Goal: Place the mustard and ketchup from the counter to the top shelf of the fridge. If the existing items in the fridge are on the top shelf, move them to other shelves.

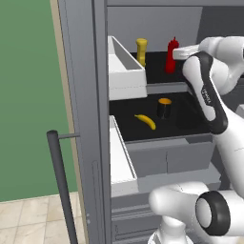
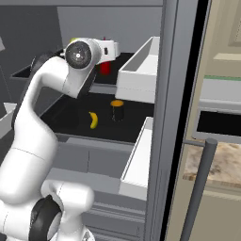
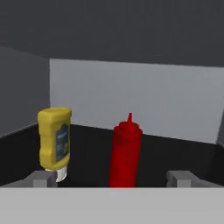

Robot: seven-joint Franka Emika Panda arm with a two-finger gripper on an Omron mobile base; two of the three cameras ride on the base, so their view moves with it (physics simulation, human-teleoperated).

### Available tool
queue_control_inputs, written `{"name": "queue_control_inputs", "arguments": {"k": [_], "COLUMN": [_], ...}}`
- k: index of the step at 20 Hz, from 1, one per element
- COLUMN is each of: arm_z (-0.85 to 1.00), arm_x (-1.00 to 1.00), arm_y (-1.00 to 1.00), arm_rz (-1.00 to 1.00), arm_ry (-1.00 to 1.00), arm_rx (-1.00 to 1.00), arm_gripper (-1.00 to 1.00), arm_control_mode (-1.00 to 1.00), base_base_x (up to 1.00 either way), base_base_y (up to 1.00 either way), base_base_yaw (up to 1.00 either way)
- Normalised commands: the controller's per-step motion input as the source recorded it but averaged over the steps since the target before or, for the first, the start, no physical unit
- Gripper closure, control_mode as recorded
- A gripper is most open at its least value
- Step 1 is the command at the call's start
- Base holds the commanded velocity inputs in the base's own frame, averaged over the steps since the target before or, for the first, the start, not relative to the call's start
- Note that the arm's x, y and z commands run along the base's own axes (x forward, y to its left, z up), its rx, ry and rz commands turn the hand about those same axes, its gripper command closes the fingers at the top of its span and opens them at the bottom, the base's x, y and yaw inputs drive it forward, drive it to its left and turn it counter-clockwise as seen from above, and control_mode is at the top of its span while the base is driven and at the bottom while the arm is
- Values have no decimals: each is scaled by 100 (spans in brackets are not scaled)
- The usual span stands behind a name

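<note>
- Hand view: my claw [image 3: 113,183] is spread wide with nothing between its small dark finger tips [image 3: 43,179]; the small red squeeze bottle of ketchup with its pointed nozzle [image 3: 124,154] stands upright just ahead, between the tips but not pinched.
- The small yellow squeeze bottle of mustard [image 3: 54,140] stands cap-down just beside the ketchup, to its left in this view and apart from it; both rest on the uppermost flat black shelf [image 3: 92,153] of the tall grey fridge with the dark interior [image 1: 86,119].
- Left base view: the mustard [image 1: 141,50] and the ketchup [image 1: 171,56] share the top shelf [image 1: 155,64]; the short dark cylinder with an orange top [image 1: 164,108] and the small curved yellow banana [image 1: 145,121] sit one level lower, on the black shelf below [image 1: 190,126], near each other but not touching.
- Right base view: the banana [image 2: 93,119] and the cylinder [image 2: 117,110] show on that same lower shelf.
- My judgement: both bottles are placed and the top shelf holds nothing else, so the placing looks done; what seems left is drawing my arm out of the fridge without knocking the ketchup.
</note>
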Motion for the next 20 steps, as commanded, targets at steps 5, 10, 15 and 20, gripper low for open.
{"name": "queue_control_inputs", "arguments": {"k": [5,10,15,20], "arm_z": [49,51,36,-8], "arm_x": [-100,-100,-100,-100], "arm_y": [4,3,0,0], "arm_rz": [0,0,0,0], "arm_ry": [-5,0,0,0], "arm_rx": [-4,-4,-1,-4], "arm_gripper": [-100,-100,-100,-100], "arm_control_mode": [-100,-100,-100,-100], "base_base_x": [0,0,0,0], "base_base_y": [0,0,0,0], "base_base_yaw": [0,0,0,0]}}
